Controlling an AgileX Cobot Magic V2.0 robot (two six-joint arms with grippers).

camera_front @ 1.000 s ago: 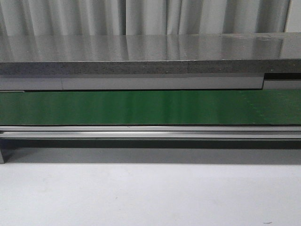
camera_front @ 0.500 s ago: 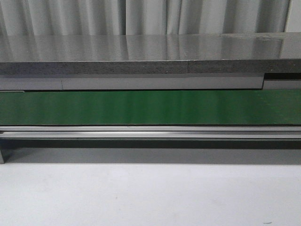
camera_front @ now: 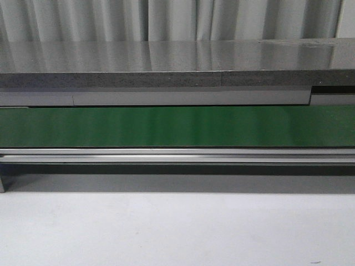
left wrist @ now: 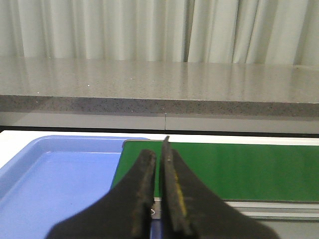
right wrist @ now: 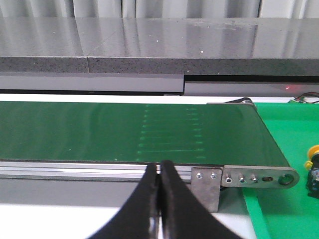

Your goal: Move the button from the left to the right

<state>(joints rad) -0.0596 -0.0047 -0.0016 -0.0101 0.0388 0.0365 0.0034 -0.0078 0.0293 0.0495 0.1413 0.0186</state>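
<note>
The button [right wrist: 313, 152], a yellow cap on a dark body, shows only at the edge of the right wrist view. It rests on a bright green surface [right wrist: 279, 209] beyond the end of the conveyor, partly cut off by the frame. My right gripper [right wrist: 159, 165] is shut and holds nothing, in front of the conveyor's metal rail and well short of the button. My left gripper [left wrist: 157, 149] is shut with nothing in it. It hangs over the seam between a blue tray [left wrist: 60, 169] and the green belt [left wrist: 224, 169]. Neither gripper appears in the front view.
A green conveyor belt [camera_front: 177, 126] runs across the front view behind a metal rail [camera_front: 177, 155]. A grey stone counter [camera_front: 177, 66] and curtains stand behind it. The visible part of the blue tray holds nothing. A bolted bracket [right wrist: 249, 177] ends the conveyor.
</note>
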